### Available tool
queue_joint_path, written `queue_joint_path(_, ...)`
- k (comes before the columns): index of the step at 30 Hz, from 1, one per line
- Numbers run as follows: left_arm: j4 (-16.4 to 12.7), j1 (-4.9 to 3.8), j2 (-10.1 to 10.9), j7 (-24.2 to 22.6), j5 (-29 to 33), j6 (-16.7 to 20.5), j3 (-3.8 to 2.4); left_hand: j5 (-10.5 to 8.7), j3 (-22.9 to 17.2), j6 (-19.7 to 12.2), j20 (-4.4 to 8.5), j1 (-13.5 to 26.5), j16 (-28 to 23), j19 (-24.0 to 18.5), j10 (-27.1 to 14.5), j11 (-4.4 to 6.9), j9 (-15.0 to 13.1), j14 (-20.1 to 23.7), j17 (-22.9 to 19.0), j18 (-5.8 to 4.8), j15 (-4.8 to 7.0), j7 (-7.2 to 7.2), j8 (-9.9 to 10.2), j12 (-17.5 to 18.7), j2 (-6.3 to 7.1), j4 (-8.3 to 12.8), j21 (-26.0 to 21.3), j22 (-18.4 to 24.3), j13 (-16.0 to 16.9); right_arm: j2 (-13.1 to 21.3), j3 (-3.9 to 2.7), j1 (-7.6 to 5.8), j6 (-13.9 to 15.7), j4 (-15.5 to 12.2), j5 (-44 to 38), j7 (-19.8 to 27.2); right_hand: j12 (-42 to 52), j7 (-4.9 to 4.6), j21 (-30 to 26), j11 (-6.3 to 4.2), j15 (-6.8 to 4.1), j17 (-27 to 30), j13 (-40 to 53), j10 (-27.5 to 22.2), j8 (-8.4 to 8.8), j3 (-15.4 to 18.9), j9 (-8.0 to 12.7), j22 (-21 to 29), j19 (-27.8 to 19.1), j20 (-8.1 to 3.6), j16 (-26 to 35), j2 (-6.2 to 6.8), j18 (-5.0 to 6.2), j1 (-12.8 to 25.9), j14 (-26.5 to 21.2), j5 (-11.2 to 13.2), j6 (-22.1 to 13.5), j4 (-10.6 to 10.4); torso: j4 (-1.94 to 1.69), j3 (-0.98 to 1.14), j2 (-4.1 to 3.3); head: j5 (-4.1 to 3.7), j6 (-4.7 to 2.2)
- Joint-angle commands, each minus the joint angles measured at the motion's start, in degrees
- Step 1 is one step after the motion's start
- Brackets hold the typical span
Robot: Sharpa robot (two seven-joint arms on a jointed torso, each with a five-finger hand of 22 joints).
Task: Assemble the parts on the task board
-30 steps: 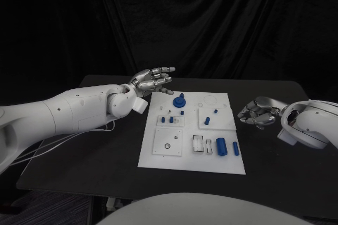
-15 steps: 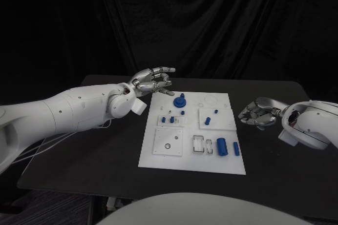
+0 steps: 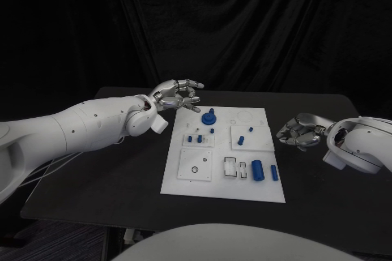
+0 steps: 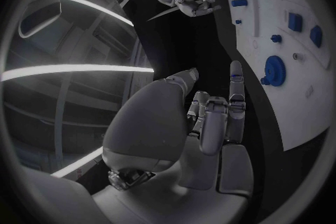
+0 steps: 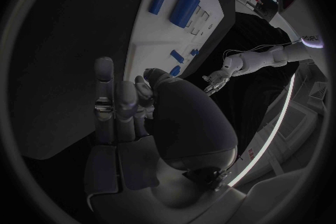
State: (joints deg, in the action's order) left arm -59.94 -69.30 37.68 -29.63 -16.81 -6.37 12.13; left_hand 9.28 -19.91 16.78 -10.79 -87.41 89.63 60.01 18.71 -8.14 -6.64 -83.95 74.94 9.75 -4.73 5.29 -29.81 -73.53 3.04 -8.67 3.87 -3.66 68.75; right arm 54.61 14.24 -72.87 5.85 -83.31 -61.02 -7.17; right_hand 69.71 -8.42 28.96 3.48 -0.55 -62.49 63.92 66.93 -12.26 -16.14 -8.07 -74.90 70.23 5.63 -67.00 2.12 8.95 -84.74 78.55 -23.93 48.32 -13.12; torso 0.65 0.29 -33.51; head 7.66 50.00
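- Head view: task board (image 3: 184,179) lies flat mid-table, long side running near to far.
- Parts on it: round blue knob part (image 3: 209,119) at the far end, small blue pegs (image 3: 194,139) in the left middle block, one short peg (image 3: 240,140) right of them, big blue cylinder (image 3: 256,170) and slimmer cylinder (image 3: 273,172) at the near right. None lifted.
- Left hand (image 3: 177,94) hovers just beyond the board's far-left corner, near the knob part but apart from it. Fingers loosely curled, tips apart, nothing between them.
- Change: over the last second the left hand has crept slightly up and back, fingers opening a little; no board contact, no part moved.
- Left wrist view: the left hand's fingers (image 4: 213,123) are bunched and bent, one straighter, empty; knob part (image 4: 273,71) sits just off the fingertips.
- Right hand (image 3: 297,131) rests off the board's right edge, unchanged, fingers curled inward, holding nothing.
- Right wrist view: fingers (image 5: 115,106) folded close together, empty; board's near-right cylinders (image 5: 183,9) well apart from them.
- Judgement: task barely begun; left hand looks to be pre-shaping for a reach to the knob part, grasp not yet made.
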Motion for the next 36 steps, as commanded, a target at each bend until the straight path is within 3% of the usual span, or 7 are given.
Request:
queue_joint_path(1, 0.1, 0.08, -0.3, -4.4, -11.8, 5.0, -0.06, -5.79, 10.7, 1.7, -0.23, 4.4, 0.4, -8.8, -2.4, 1.13, 1.0, -6.0, 15.1, 1.09, -0.29, -1.12, -2.1, 4.9, 0.60, -2.3, -0.5, 0.2, -2.0, 0.1, -0.04, 0.15, -0.5, 0.0, -0.1, -0.9, -0.3, -0.03, -0.4, 0.08, 0.06, 0.1, -0.1, -0.5, -0.29, -0.4, 0.1, -1.0, -0.3, -0.05, 0.3, 0.67, 0.95, 0.0, -0.4, -0.3, 0.2, 0.1, 0.06, -0.03, 0.00, 0.06, 0.00)
queue_joint_path(4, 0.7, 0.08, -0.5, -7.3, -14.0, 7.0, -0.06, -4.97, 16.1, 2.8, -2.44, 6.2, -13.6, -33.3, -4.9, 1.05, 2.0, 61.2, -6.6, -1.48, -0.29, -1.04, -2.0, 12.4, -1.28, -2.8, -0.7, -1.5, -5.2, 0.1, -0.04, 0.15, -0.5, 0.0, -0.1, -1.0, -0.5, -0.03, -0.7, 0.08, 0.06, 0.2, -0.2, -0.6, -0.30, -0.4, 0.1, -0.9, -0.4, -0.05, 0.5, 0.67, 0.99, 0.1, -0.4, -0.3, 0.2, 0.1, 0.09, -0.03, -0.02, 0.08, 0.00)
queue_joint_path(8, 1.4, 0.07, -0.8, -9.9, -15.0, 7.5, -0.06, -5.00, 17.8, 6.2, -1.22, 6.3, -58.3, -60.0, -8.9, 1.80, 2.2, 77.3, -36.0, -5.89, -6.28, 1.54, -1.3, 32.5, -1.80, -3.8, -3.9, 3.7, -20.3, 0.1, -0.04, 0.15, -0.5, -0.1, -0.1, -1.0, -0.5, -0.03, -0.7, 0.08, 0.06, 0.2, -0.2, -0.6, -0.30, -0.4, 0.1, -0.9, -0.4, -0.05, 0.5, 0.67, 0.99, 0.1, -0.4, -0.3, 0.2, 0.1, 0.09, -0.03, -0.03, 0.09, 0.00)
queue_joint_path(9, 1.6, 0.07, -0.8, -10.5, -15.1, 7.3, -0.06, -4.99, 18.1, 6.7, -0.85, 6.7, -70.8, 30.0, -10.3, 1.73, 2.2, 81.5, -50.1, -9.75, -5.82, 2.50, -1.0, 35.1, -1.63, -4.2, 86.1, -86.3, -22.1, 0.2, -0.04, 0.15, -0.4, -0.1, -0.1, -1.0, -0.5, -0.03, -0.7, 0.08, 0.06, 0.2, -0.2, -0.6, -0.30, -0.4, 0.1, -0.9, -0.4, -0.05, 0.5, 0.67, 0.99, 0.1, -0.4, -0.3, 0.2, 0.1, 0.08, -0.02, -0.04, 0.07, 0.00)
queue_joint_path(16, 2.4, 0.05, -1.0, -12.7, -15.6, 4.0, -0.06, -5.63, 25.0, -2.8, -5.94, 13.8, -89.6, 30.0, -18.8, 9.74, 4.3, 84.0, -74.9, -9.75, 2.65, -4.32, 12.1, 72.6, 2.02, -8.5, 86.1, -86.3, -67.3, 0.2, -0.04, 0.15, 0.8, -0.1, -0.1, 0.0, -0.7, -0.03, -1.0, 0.09, 0.07, 0.5, -0.4, -0.8, -0.34, -0.5, 0.1, -0.8, -0.5, -0.04, 0.8, 0.77, 1.01, 0.2, -0.6, -0.2, 0.3, 0.1, 0.00, 0.08, 0.06, 0.05, 0.00)
queue_joint_path(26, -1.0, 0.05, 0.3, -12.5, -16.7, 7.2, -0.06, -5.30, 34.9, -10.1, 7.05, 16.7, -89.6, 30.0, -18.7, 17.43, 5.2, 84.0, -74.9, -9.75, 5.26, -12.13, 21.2, 73.5, 12.99, -8.7, 86.1, -86.3, -68.7, 0.5, -0.04, 0.15, 6.3, -0.5, 0.7, 4.4, -0.9, 0.26, -1.1, -0.10, -0.03, 0.7, -0.7, -0.7, -1.08, -0.5, -0.1, -0.7, -0.2, -0.07, 1.1, 1.01, 0.96, 1.1, -0.5, -0.2, 1.5, -0.1, 0.08, -0.03, -0.01, 0.64, 0.00)
queue_joint_path(36, -2.8, 0.05, 1.4, -11.7, -28.6, 14.2, -0.06, -2.35, 36.2, -9.3, -6.39, 15.8, -89.6, 30.0, -18.7, 21.97, 5.1, 84.0, -74.9, -9.75, 17.39, -19.93, 21.4, 73.5, 13.95, -8.8, 86.1, -86.3, -68.7, 0.5, -0.04, 0.15, 7.9, -0.5, 1.4, 6.0, -0.8, 0.34, -1.1, -0.16, -0.07, 0.6, -0.6, -0.6, -1.20, -0.6, -0.1, -0.7, -0.2, -0.09, 1.1, 1.01, 0.96, 1.1, -0.4, -0.2, 1.7, -0.1, 0.03, -0.04, 0.00, 0.57, 0.00)
